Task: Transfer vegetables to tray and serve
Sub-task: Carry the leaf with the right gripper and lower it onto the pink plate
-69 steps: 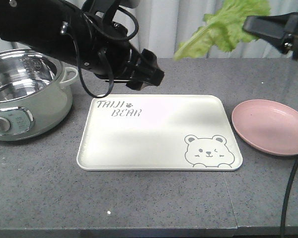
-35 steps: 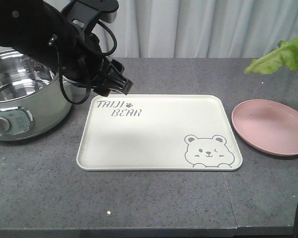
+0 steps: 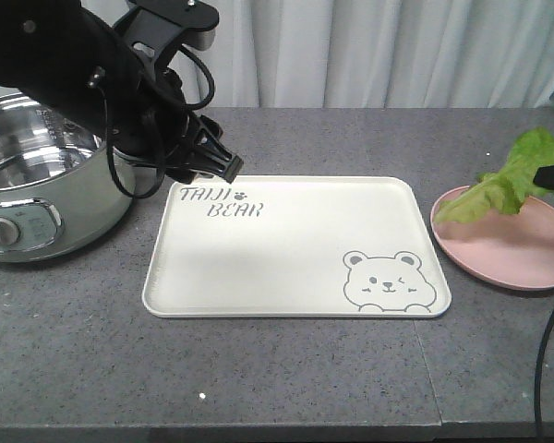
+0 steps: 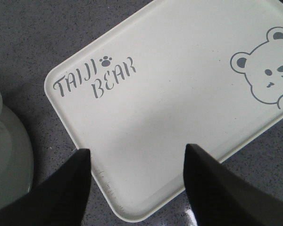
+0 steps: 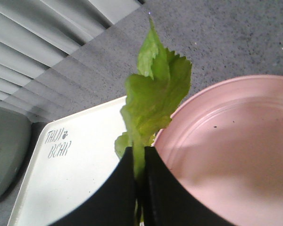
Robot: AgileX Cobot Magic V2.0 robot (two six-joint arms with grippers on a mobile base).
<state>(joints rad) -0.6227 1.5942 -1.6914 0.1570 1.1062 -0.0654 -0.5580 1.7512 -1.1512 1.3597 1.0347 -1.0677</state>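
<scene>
The right jaws are pinched tight on the lettuce leaf (image 3: pixel 512 180), holding one end so the rest sticks out free. The leaf is at the right edge of the front view, over the rim of the pink plate (image 3: pixel 508 254), not over the tray (image 3: pixel 286 240) in the middle. I think it must go down. The left jaws are spread wide and hold nothing, by the tray's upper left corner, leaving room.
</scene>
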